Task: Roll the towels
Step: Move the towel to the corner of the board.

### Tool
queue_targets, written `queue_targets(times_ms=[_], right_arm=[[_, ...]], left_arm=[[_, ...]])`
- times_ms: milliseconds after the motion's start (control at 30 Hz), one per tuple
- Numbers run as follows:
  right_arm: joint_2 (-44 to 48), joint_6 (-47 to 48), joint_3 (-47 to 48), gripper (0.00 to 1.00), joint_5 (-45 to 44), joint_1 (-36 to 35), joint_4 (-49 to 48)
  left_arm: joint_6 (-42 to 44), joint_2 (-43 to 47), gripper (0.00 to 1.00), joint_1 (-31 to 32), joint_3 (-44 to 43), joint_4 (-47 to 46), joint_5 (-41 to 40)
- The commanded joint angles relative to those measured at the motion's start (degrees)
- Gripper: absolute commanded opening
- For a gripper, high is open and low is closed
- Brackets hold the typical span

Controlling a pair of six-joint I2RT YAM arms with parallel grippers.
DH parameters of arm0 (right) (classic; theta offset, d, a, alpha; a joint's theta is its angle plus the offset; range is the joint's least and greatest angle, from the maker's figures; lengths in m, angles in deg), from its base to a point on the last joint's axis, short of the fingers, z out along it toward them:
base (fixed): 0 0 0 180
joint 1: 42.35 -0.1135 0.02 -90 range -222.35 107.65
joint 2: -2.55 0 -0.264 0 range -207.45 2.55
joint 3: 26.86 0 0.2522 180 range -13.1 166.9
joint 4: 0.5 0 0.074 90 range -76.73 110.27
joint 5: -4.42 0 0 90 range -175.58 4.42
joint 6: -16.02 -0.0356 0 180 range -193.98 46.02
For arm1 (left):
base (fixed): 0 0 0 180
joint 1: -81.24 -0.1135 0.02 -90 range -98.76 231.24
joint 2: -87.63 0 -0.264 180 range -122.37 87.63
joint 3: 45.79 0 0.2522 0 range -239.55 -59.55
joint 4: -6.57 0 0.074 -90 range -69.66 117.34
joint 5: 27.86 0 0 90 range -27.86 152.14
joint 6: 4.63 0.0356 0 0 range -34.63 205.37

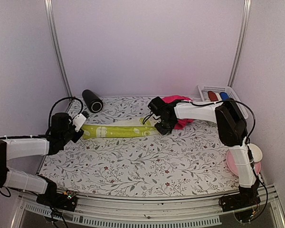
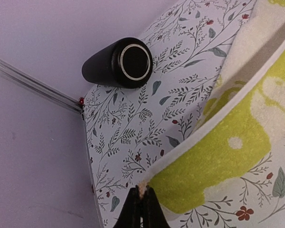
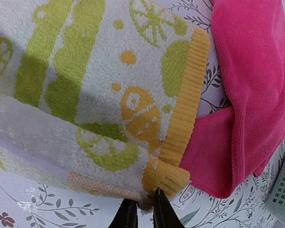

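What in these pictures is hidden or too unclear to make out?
- Hot pink cloth towel: top view, the right arm covers most of it.
- Pink plate and white bowl: top view, the same arm hides part.
- Rolled towels in the white plastic basket: top view, too small to count.
- Right gripper on the yellow-green patterned towel: right wrist view, the bottom edge cuts the fingers, so its grip is unclear.
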Motion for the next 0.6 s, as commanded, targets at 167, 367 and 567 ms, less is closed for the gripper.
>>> queue_targets(times_ms=[167,367,567], right_arm=[[-0.30,-1.43,0.94,0.26,-5.13,0.25,0.26],[0.25,0.69,-0.26,0.26,-4.62,-0.04,-3.17],[3.27,2.73,-1.11,0.41,6.17,0.64,-6.38]], left_arm=[[-2.19,-0.51,0.00,-1.18,-1.24,-2.94,-2.89],[-2.33,-0.55,0.00,-1.15,-1.03,-2.93,-1.97],[-2.47,-0.73,0.00,-1.19,-0.94,-2.43,-0.29]])
